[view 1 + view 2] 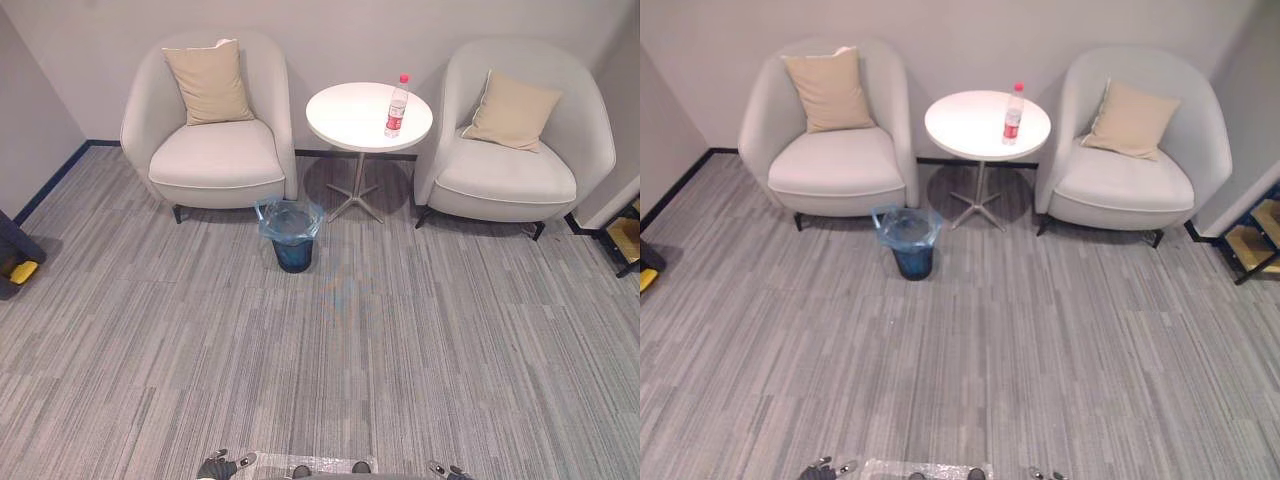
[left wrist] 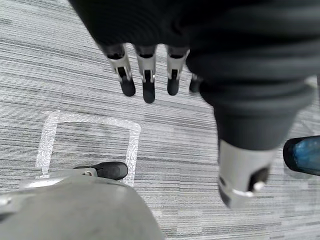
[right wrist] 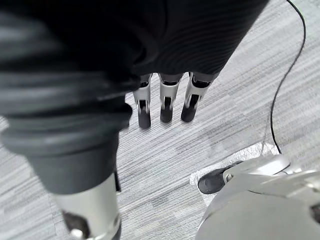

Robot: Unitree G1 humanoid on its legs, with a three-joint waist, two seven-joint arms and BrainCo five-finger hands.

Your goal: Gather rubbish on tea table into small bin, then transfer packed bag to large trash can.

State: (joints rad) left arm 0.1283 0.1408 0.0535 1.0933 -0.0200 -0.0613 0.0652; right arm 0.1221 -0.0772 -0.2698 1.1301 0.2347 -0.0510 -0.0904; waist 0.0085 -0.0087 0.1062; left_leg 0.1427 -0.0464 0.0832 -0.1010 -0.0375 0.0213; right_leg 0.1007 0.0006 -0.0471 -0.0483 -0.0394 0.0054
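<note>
Where the bottle [image 1: 397, 106] stands on the table [image 1: 345, 118], its cap [image 1: 404, 77] points up

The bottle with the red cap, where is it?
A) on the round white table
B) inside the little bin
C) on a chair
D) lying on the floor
A: the bottle stands upright on the round white table, apart from the small bin down on the carpet.

The tea table [image 1: 350, 118] is white, the bottle [image 1: 397, 107] clear with red cap and label. The armchairs [image 1: 215, 160] are pale grey, cushions [image 1: 208, 82] beige. The small bin [image 1: 292, 256] is dark blue, liner [image 1: 290, 220] paler; carpet [image 1: 400, 350] streaked grey.
</note>
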